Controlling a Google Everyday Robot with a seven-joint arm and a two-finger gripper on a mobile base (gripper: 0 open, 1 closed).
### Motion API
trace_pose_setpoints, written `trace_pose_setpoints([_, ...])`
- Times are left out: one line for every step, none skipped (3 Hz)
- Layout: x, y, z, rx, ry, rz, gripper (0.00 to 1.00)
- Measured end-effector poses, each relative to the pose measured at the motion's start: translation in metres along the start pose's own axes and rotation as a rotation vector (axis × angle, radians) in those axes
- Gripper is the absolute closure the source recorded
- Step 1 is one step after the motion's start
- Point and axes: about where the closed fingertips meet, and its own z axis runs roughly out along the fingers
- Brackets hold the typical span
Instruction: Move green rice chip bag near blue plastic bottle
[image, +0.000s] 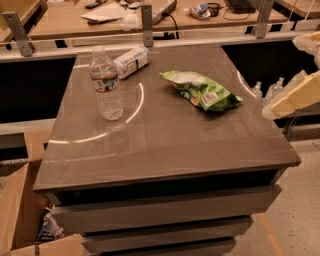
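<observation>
The green rice chip bag (202, 90) lies crinkled on the grey table top (165, 145), right of centre towards the back. The blue plastic bottle (131, 61), short with a white label, lies on its side at the back left of the table. My gripper (280, 106) shows as pale cream parts at the right edge of the camera view. It hangs beside the table's right edge, to the right of the bag and apart from it. It holds nothing that I can see.
A taller clear water bottle (106, 85) stands upright at the left, in front of the blue plastic bottle. A cardboard box (20, 210) sits on the floor at the lower left. Small bottles (267, 90) stand beyond the table's right side. A cluttered counter (75, 20) runs behind.
</observation>
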Motion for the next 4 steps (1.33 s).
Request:
trace_pose_setpoints([0.005,-0.035,0.028,0.048,-0.12,0.04,0.0])
trace_pose_setpoints([0.011,-0.047,0.056,0.034,-0.143,0.045,0.0])
trace_pose_setpoints([0.014,-0.059,0.092,-0.005,-0.129,0.038,0.0])
trace_pose_setpoints([0.015,-0.066,0.128,-0.059,-0.111,0.025,0.0])
